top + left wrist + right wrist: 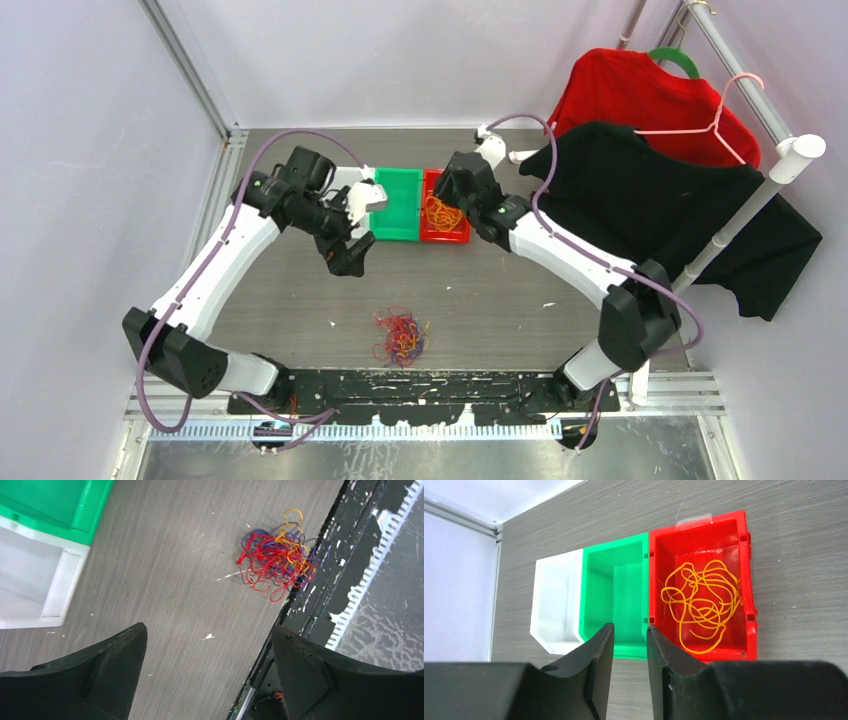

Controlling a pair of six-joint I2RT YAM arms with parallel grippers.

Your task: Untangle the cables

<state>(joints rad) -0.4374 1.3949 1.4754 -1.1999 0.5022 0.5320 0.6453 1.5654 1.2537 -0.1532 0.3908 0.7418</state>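
Note:
A tangled clump of red, dark purple and orange-yellow cables (400, 336) lies on the table near the front edge; it also shows in the left wrist view (277, 560). Orange-yellow cables (441, 214) lie loose in the red bin (458, 236), also seen in the right wrist view (701, 602). My left gripper (350, 255) is open and empty, held above the table in front of the white bin and behind the clump (207, 650). My right gripper (447, 190) hovers over the bins, jaws a narrow gap apart and empty (630, 635).
A green bin (396, 204) and a white bin (365, 190) stand beside the red bin at the back middle. A rack with a black garment (660, 210) and a red garment (640, 95) stands at the right. A black base plate (400, 385) runs along the front edge.

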